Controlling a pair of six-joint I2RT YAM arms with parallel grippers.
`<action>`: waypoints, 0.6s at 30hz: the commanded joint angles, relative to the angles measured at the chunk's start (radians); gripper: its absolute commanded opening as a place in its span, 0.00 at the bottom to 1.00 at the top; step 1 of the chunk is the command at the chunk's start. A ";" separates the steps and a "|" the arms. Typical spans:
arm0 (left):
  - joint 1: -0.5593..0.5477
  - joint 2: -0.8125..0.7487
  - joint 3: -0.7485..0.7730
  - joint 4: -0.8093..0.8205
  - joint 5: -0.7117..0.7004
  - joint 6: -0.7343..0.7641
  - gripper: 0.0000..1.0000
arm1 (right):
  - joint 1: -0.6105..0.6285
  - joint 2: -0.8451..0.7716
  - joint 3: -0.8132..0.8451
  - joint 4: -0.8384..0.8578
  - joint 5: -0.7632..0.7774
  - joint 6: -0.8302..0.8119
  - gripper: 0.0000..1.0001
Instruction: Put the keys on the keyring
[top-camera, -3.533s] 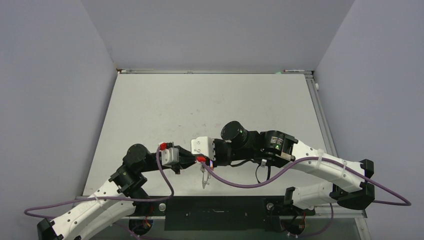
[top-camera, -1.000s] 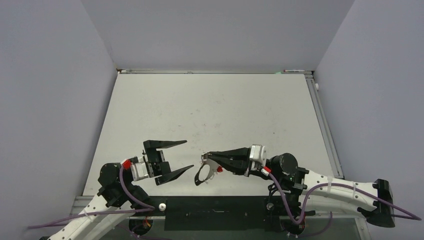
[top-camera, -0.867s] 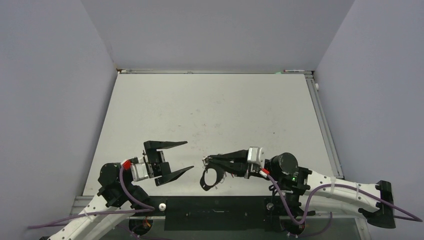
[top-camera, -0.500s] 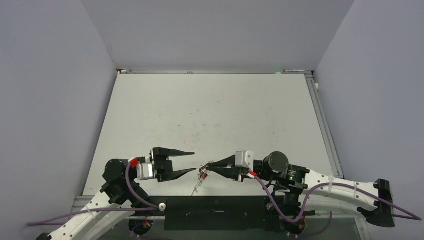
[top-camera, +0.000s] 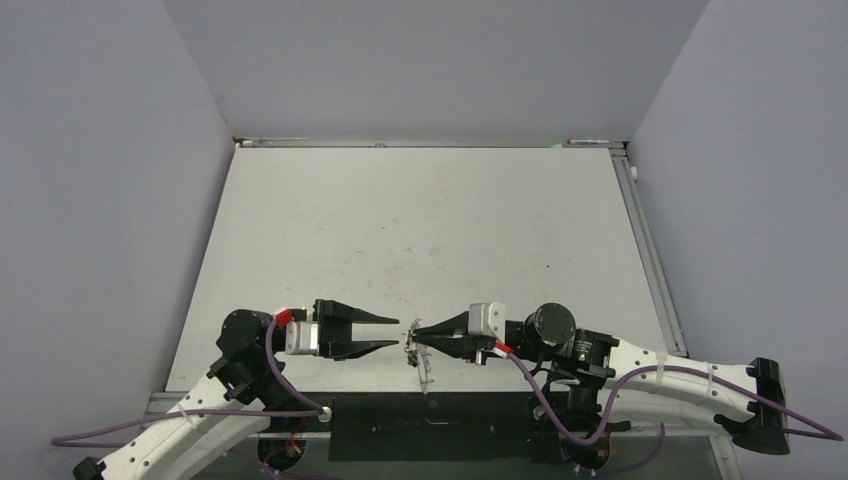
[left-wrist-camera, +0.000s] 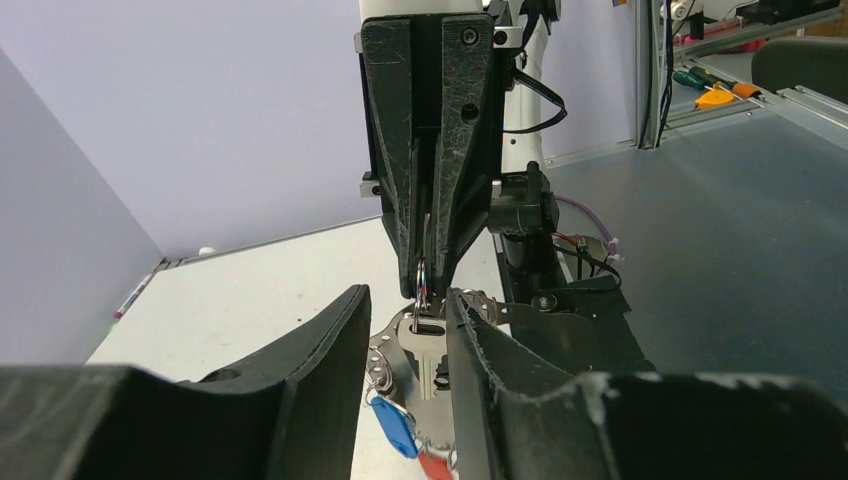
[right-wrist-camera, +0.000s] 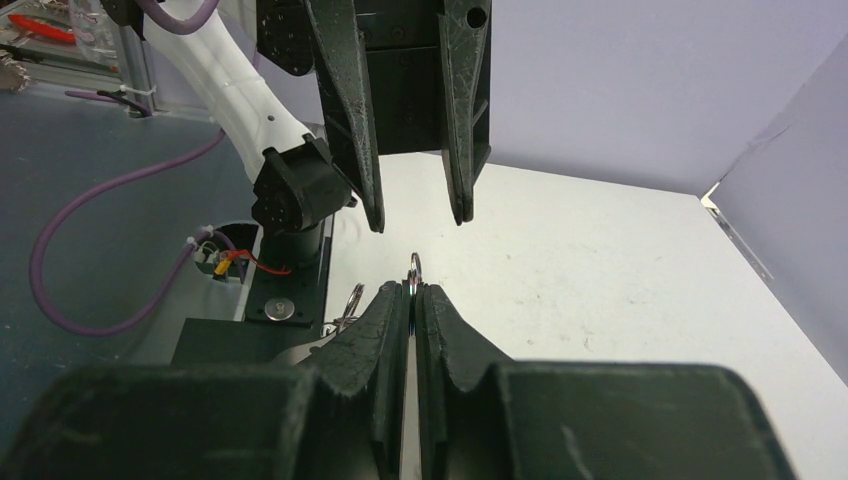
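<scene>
above the near part of the counter (top-camera: 400, 220), the right end effector (top-camera: 414, 336) is clamped on the keyring (right-wrist-camera: 414, 266), its silver key (left-wrist-camera: 425, 352) and blue tag (left-wrist-camera: 396, 436) dangling just beyond the left end effector's (top-camera: 397, 332) parted fingers, contact unclear.

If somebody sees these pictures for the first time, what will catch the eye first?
Two pairs of black jaws point tip to tip over the near part of the white table. The right arm's jaws are shut on a thin silvery metal keyring, with a silvery key and a blue plastic tag hanging below. The left arm's jaws stand open just before it.
</scene>
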 joint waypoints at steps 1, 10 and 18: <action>-0.008 0.010 0.033 0.027 0.016 -0.005 0.30 | 0.001 -0.011 0.054 0.069 -0.021 -0.002 0.05; -0.022 0.044 0.037 0.023 0.019 -0.005 0.28 | 0.002 -0.030 0.027 0.119 -0.018 0.009 0.05; -0.032 0.042 0.038 -0.003 -0.005 0.018 0.23 | 0.002 -0.010 0.033 0.122 -0.027 0.016 0.05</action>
